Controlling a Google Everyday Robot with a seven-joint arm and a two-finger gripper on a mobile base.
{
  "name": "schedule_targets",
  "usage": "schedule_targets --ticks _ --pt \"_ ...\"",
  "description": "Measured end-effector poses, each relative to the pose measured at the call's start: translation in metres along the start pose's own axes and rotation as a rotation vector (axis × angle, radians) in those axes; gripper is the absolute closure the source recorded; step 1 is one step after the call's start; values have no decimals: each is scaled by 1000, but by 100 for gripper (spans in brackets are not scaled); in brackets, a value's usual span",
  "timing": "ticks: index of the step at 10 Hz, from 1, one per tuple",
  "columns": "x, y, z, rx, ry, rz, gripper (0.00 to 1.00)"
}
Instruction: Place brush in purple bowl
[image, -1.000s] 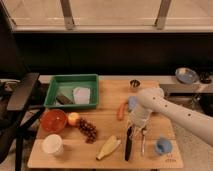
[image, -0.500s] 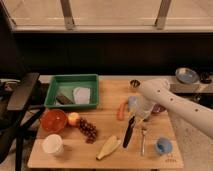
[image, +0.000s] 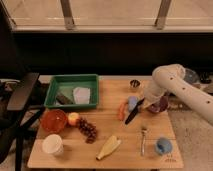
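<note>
My gripper (image: 142, 101) hangs from the white arm that comes in from the right, over the right middle of the wooden table (image: 125, 155). It is shut on the upper end of the brush (image: 134, 113), a slim black stick that hangs tilted down to the left, off the table. The purple bowl (image: 161, 105) sits just right of the gripper, partly hidden behind the arm. The brush's lower tip is beside an orange carrot (image: 122, 110).
A silver fork (image: 143, 139) and a blue cup (image: 162, 146) lie at the front right. A green tray (image: 72, 91), orange-red bowl (image: 53, 120), apple (image: 73, 118), grapes (image: 88, 129), banana (image: 109, 147) and white cup (image: 52, 145) fill the left. A small metal cup (image: 134, 84) stands behind.
The gripper has lifted the brush off the table and carried it back and to the right, close to the purple bowl.
</note>
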Motion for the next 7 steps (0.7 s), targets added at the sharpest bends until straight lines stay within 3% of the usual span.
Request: schedule_targets --ticks 2,3,4,7 --pt "33 -17 -6 61 24 152 100" --pt "53 -21 -8 105 17 266 100" --pt "64 -22 -5 129 8 327 100" --pt "74 -28 14 187 -32 339 100"
